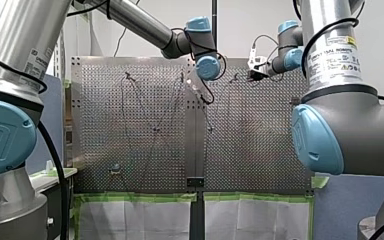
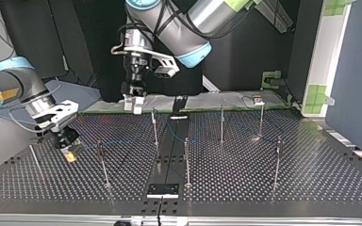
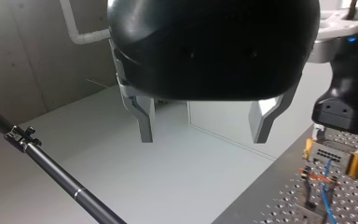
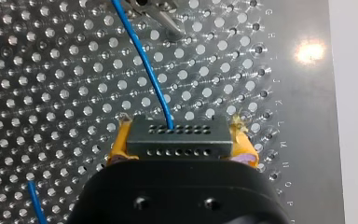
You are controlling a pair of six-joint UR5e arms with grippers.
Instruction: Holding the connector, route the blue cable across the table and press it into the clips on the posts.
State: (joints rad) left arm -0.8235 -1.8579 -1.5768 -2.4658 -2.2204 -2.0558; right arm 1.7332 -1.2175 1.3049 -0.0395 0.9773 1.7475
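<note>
Silver metal full of little round holes makes up the big flat desk (image 2: 245, 181). Dark walls stand behind it in the top view. Thin shiny metal posts (image 2: 186, 162) stick up all over the desk, well apart from each other. A small black plate (image 2: 162, 189) lies on the middle strip, near the top view's bottom edge.

My right gripper (image 2: 69, 151) is low over the desk at the top view's left. Its yellow padded fingers (image 4: 120, 145) squeeze the dark grey block connector (image 4: 177, 138) from both sides. The thin blue cable (image 4: 144, 60) comes out of the connector and runs away over the holes. A post stands near this gripper.

My left gripper (image 3: 203, 140) hangs over a pale ledge just past the desk's back edge in the top view. Its metal fingers are spread wide apart.

Green tape (image 1: 135, 197) lines the desk's edge in the front view. At the top view's right, the posts leave wide gaps of bare desk.
</note>
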